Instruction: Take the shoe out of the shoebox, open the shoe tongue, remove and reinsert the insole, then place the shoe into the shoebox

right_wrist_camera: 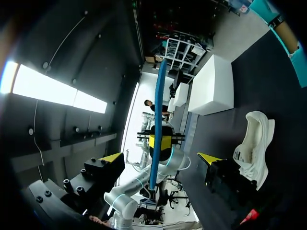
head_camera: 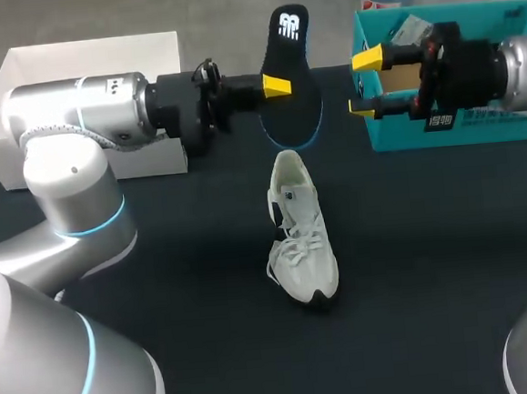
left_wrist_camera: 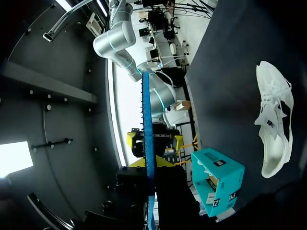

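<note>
My left gripper (head_camera: 273, 87) is shut on the black, blue-edged insole (head_camera: 289, 76) and holds it upright in the air above the table's back middle. In the left wrist view the insole (left_wrist_camera: 147, 134) shows edge-on, running out from my left gripper (left_wrist_camera: 149, 167). The white shoe (head_camera: 302, 240) lies on the dark table, below the insole, toe toward the front. My right gripper (head_camera: 365, 84) stands open just right of the insole, facing it, in front of the teal shoebox (head_camera: 477, 130). Seen from the right wrist, the insole (right_wrist_camera: 157, 120) stands ahead of my open right gripper (right_wrist_camera: 160, 158), with the shoe (right_wrist_camera: 254, 143) beside it.
A white box lies at the back left, behind my left arm. The teal shoebox stands at the back right edge. The dark table (head_camera: 206, 284) spreads around the shoe.
</note>
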Tool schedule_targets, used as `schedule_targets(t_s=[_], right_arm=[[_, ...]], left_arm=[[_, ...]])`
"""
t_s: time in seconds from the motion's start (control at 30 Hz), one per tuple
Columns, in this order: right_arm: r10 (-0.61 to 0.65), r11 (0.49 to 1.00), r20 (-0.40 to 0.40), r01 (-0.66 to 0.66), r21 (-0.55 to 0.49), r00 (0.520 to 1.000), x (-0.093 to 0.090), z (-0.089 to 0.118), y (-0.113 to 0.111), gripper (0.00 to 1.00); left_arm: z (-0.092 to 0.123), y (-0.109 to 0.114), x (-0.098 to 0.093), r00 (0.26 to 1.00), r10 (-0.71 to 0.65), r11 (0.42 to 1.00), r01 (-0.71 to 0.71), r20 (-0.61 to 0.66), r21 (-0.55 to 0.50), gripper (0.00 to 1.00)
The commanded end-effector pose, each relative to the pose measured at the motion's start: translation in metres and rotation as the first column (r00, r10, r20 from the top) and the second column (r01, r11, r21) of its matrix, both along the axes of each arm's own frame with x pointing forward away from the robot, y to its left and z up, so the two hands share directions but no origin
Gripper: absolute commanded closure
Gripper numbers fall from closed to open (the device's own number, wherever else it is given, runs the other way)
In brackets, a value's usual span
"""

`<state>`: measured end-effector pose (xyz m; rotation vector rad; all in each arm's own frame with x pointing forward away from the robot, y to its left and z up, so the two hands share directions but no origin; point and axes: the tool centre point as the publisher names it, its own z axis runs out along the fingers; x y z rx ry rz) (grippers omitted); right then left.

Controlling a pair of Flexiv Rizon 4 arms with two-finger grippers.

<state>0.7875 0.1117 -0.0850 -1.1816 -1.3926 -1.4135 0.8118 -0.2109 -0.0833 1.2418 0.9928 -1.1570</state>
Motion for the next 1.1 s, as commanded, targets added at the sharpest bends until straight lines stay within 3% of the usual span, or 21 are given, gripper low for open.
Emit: schedule_targets(t_s=[0.03, 0.23, 0.3, 0.33, 0.4, 0.53, 0.6, 1.1], right_arm=[[0.022, 0.999, -0.01, -0.022, -0.024, 1.0, 0.007, 0.002, 0.012, 0.0], [0.032, 0.998, -0.018, -0.032, -0.049, 0.999, 0.011, 0.004, 0.019, 0.0], [0.034, 0.998, -0.017, -0.035, -0.05, 0.999, 0.012, 0.005, 0.021, 0.24], [0.035, 0.998, -0.016, -0.036, -0.049, 0.999, 0.013, 0.005, 0.022, 0.29], [0.043, 0.998, -0.018, -0.044, -0.055, 0.999, 0.015, 0.006, 0.025, 0.36], [0.05, 0.997, -0.02, -0.052, -0.063, 0.999, 0.018, 0.005, 0.028, 0.39], [0.055, 0.997, -0.02, -0.056, -0.061, 0.998, 0.019, 0.005, 0.029, 0.48], [0.104, 0.992, -0.033, -0.106, -0.063, 0.994, 0.019, 0.002, 0.044, 0.58]], left_arm=[[-0.001, -0.006, 0.003, 1.0, 0.0, 1.0, 0.0, 0.004, 0.002, 1.0], [-0.001, -0.011, 0.005, 1.0, 0.003, 1.0, -0.003, 0.005, 0.014, 1.0], [-0.002, -0.013, 0.006, 1.0, 0.014, 1.0, -0.014, -0.001, 0.02, 1.0], [-0.002, -0.014, 0.006, 1.0, 0.02, 1.0, -0.019, -0.007, 0.022, 1.0], [-0.001, -0.016, 0.006, 0.999, 0.036, 0.999, -0.036, -0.012, 0.03, 1.0], [-0.001, -0.021, 0.005, 0.999, 0.037, 0.999, -0.037, -0.008, 0.031, 1.0], [-0.001, -0.021, 0.005, 0.999, 0.039, 0.999, -0.039, -0.007, 0.033, 1.0], [-0.001, -0.03, 0.01, 0.999, 0.048, 0.998, -0.048, -0.012, 0.026, 1.0]])
